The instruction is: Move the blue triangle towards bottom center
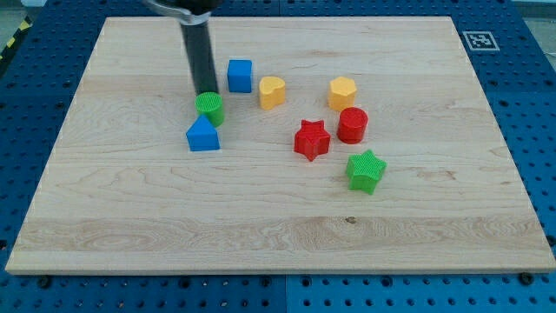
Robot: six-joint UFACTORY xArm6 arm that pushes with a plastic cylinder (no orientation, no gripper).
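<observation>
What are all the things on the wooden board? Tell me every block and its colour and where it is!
blue triangle: one, blue, left of the middle, just below the green cylinder
green cylinder: one, green, touching the blue triangle's upper edge
blue cube: one, blue, toward the view's top, right of the rod
yellow heart: one, yellow, right of the blue cube
yellow hexagon: one, yellow, further right, above the red cylinder
red cylinder: one, red, right of the red star
red star: one, red, near the middle
green star: one, green, lowest on the right
wooden board: one, light wood, on a blue pegboard table
marker tag: one, black and white, top right corner
my tip: one dark rod, end right behind the green cylinder
</observation>
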